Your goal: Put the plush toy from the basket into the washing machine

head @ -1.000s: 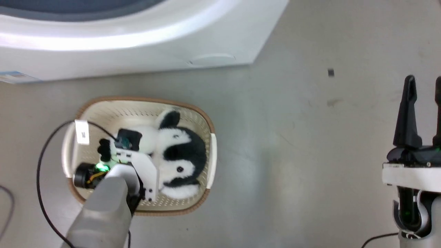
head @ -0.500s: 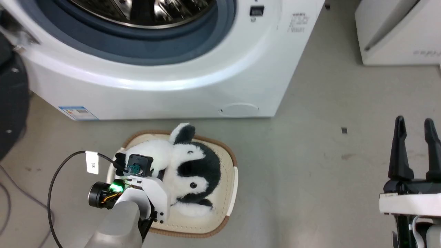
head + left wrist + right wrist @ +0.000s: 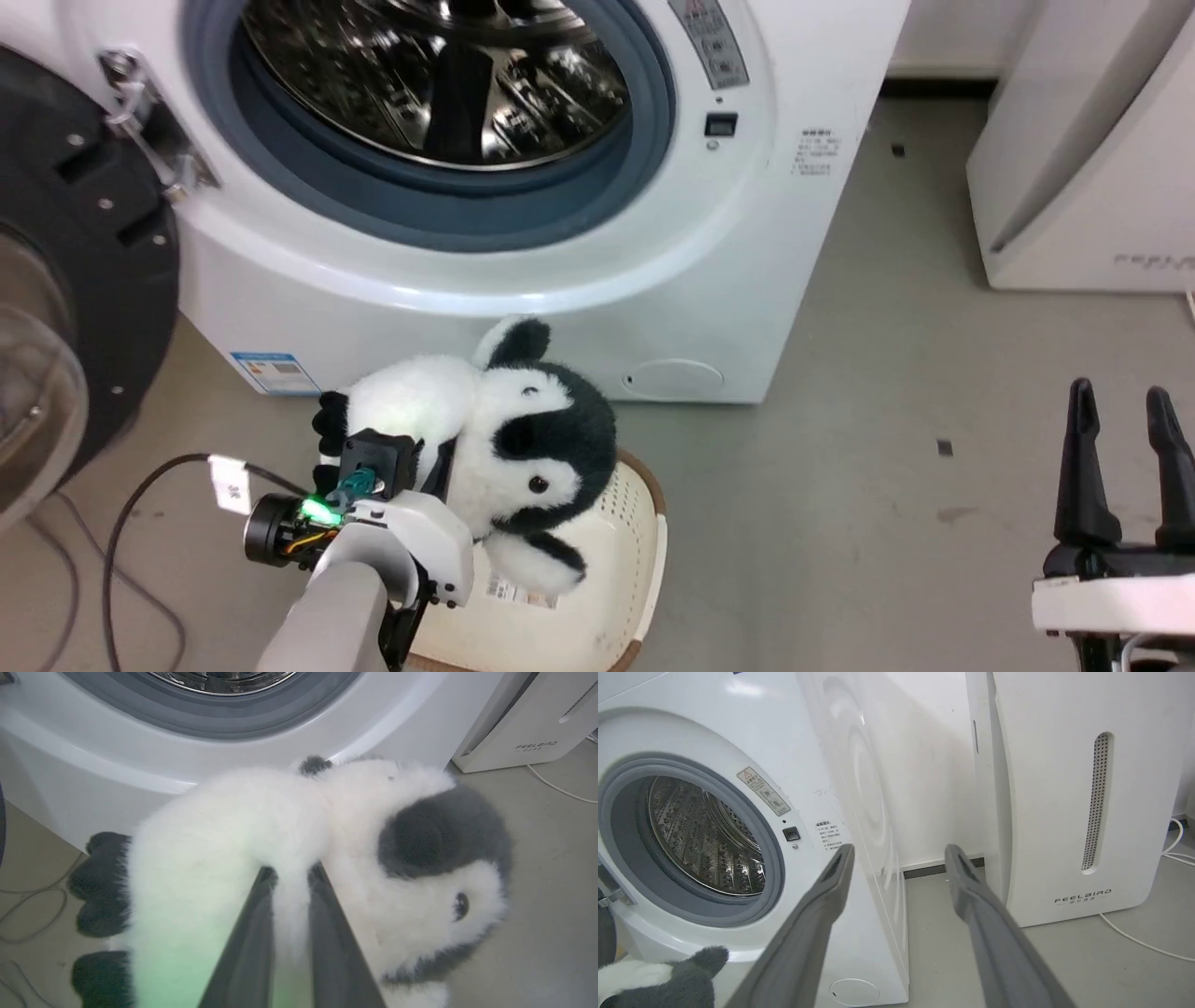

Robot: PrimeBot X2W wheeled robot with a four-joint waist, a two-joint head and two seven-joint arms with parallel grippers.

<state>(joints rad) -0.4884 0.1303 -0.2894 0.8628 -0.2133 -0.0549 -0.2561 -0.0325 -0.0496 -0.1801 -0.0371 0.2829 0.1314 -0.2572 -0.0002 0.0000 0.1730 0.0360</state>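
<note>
Toy (image 3: 485,439): lower centre-left of head view, raised over basket (image 3: 639,532), in front of washer (image 3: 560,308) front panel, below the open porthole; head to lower right, black feet to left. Left tool (image 3: 290,873): clamped on a fold of white fur at the toy's middle. Right tool (image 3: 1120,392): lower right corner, fingers fully open, empty, well apart from toy. Door (image 3: 84,271): swung open, left edge.

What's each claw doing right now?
Left claw: closed on the plush toy.
Right claw: open, holding nothing.
</note>
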